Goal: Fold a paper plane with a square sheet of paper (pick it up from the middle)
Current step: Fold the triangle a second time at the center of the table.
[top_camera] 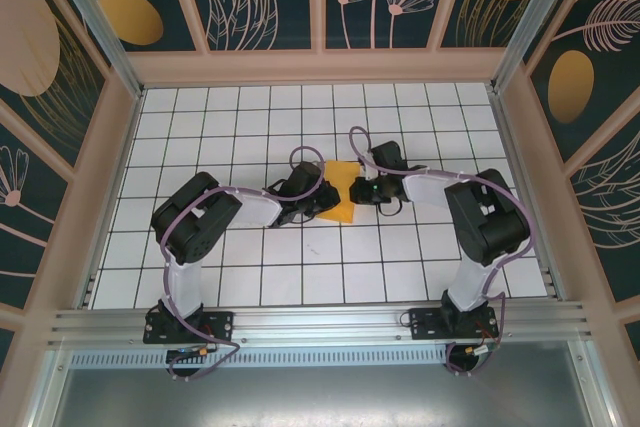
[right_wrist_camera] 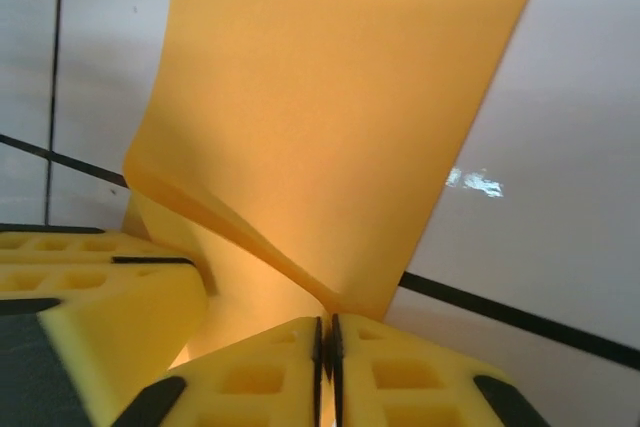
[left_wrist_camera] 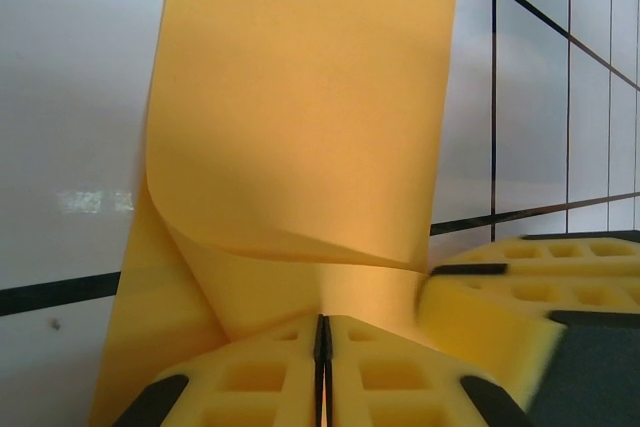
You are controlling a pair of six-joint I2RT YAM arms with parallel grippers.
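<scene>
Top view: the square sheet of paper is seen mid-frame at the worktop's middle, between the left pincer and the right pincer.

Left wrist: at bottom centre, the left pincer is clamped narrow on the curled sheet.

Right wrist: the right pincer is drawn to a slit at the fold. Whether it holds the sheet cannot be told.

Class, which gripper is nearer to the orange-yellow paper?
Neither clearly: the left gripper meets the paper with closed tips at its left side, the right gripper with closed tips at its right side, facing each other.

Plain orange-yellow square sheet of paper, white table with black grid, teal floral walls
</scene>
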